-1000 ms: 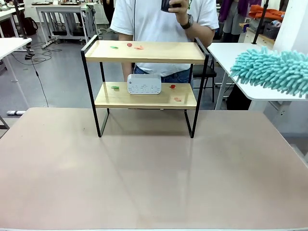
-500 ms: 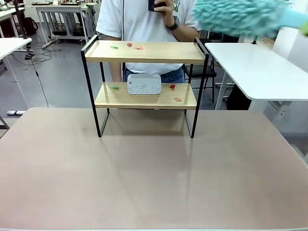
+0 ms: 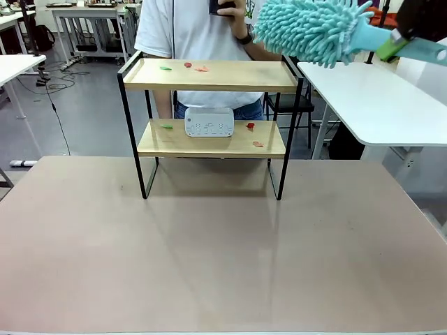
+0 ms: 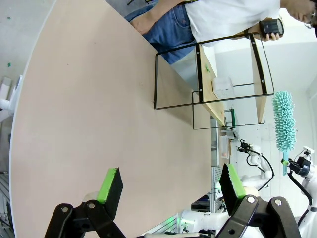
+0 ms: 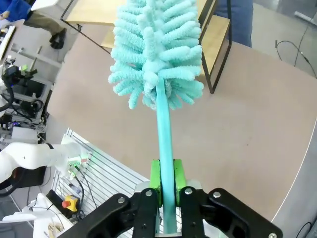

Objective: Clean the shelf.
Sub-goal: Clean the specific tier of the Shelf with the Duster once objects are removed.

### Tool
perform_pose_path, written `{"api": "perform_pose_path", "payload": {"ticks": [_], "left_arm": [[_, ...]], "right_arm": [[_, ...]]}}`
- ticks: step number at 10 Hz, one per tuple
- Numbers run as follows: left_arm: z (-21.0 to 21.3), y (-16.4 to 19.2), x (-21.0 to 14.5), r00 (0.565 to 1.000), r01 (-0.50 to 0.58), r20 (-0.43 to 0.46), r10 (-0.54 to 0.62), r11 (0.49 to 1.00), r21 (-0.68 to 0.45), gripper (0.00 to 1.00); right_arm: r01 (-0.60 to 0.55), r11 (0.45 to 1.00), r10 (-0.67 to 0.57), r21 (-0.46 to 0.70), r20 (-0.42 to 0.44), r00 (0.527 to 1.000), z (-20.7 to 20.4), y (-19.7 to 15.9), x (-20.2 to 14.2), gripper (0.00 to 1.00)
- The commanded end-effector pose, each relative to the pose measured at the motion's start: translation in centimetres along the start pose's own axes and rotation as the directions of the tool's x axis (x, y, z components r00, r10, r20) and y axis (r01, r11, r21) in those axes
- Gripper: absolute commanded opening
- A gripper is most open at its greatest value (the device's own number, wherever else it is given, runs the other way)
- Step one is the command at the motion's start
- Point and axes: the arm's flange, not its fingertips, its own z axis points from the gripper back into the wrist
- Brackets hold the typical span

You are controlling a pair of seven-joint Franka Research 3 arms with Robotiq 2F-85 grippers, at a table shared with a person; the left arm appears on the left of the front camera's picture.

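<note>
Pale beige counter (image 3: 223, 251) fills the near ground, with white tables and grey floor beyond it. At the counter's far edge stands the small two-tier shelf (image 3: 209, 75) of light wooden boards in a thin black metal frame. Its top board carries green, red and orange scraps (image 3: 188, 65) near the left end. The lower board holds a white rectangular device (image 3: 209, 122) with more small scraps on either side of it.

A person in a white T-shirt (image 3: 202, 31) stands just behind the shelf, holding a dark object at chest height.

The right fingers (image 5: 155, 174) are clamped on the turquoise handle of a fluffy turquoise microfibre duster (image 3: 311, 29). Its head hangs above the right end of the top board, clear of it. The left fingers (image 4: 110, 183) are spread wide and hold nothing, above bare counter and well apart from the shelf.
</note>
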Motion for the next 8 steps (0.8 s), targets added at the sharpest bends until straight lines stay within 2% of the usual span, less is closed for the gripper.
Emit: {"api": "perform_pose_path", "payload": {"ticks": [1, 2, 3, 5, 6, 8], "left_arm": [[0.0, 0.0, 0.1, 1.0, 0.027, 0.011, -0.027, 0.999, -0.02, 1.0], [0.0, 0.0, 0.1, 1.0, 0.027, 0.011, -0.027, 0.999, -0.02, 1.0], [0.0, 0.0, 0.1, 1.0, 0.027, 0.011, -0.027, 0.999, -0.02, 1.0], [0.0, 0.0, 0.1, 1.0, 0.027, 0.011, -0.027, 0.999, -0.02, 1.0], [0.0, 0.0, 0.1, 1.0, 0.027, 0.011, -0.027, 0.999, -0.02, 1.0], [0.0, 0.0, 0.1, 1.0, 0.027, 0.011, -0.027, 0.999, -0.02, 1.0]], "right_arm": [[0.011, 1.0, -0.011, 0.014, -0.006, 1.0, 1.0, 0.1, -0.2, 0.13], [0.0, 1.0, 0.0, 0.0, 0.0, 1.0, 0.0, 0.0, 0.0, 0.13], [-0.005, 1.0, 0.005, -0.009, 0.03, 1.0, -1.6, 1.6, 1.9, 0.13], [0.015, 0.999, -0.014, -0.039, 0.016, 1.0, -4.8, 3.3, 5.5, 0.13], [0.034, 0.999, -0.034, -0.032, 0.021, 0.999, -6.4, 3.7, 6.9, 0.13], [0.097, 0.991, -0.092, -0.095, 0.055, 0.994, -9.7, 4.9, 8.8, 0.13]]}}
